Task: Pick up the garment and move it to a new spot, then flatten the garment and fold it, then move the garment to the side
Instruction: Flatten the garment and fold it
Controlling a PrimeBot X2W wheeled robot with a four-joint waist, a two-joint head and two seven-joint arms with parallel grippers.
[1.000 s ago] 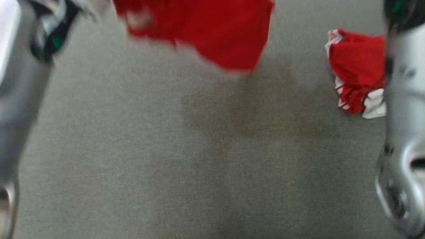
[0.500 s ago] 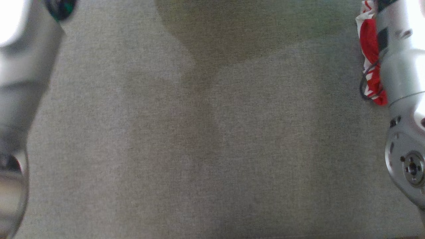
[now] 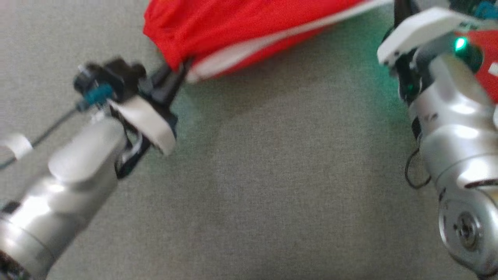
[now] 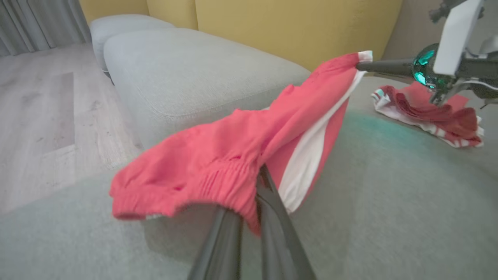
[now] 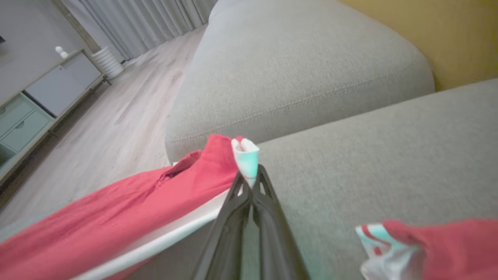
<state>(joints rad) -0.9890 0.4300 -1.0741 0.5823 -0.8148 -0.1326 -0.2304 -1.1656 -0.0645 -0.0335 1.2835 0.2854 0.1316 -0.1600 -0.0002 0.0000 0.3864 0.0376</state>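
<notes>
Left hand (image 3: 176, 76) grips the red shorts (image 3: 241, 23) at the waistband, right hand (image 5: 251, 183) at a hem; keep them taut, lowering evenly onto the sofa (image 3: 272, 175).

A wide stretch of bare grey cushion (image 3: 272, 186) is being left free between the two arms, while the air over its far part is being spanned by the red garment (image 3: 241, 27), gripped at its ends by the left gripper (image 3: 176, 76) and the right gripper (image 5: 251, 182). Passage on the right is being narrowed by a crumpled red-and-white garment (image 4: 428, 112) lying on the cushion, and the far side is being closed off by the yellow backrest (image 4: 295, 27).
</notes>
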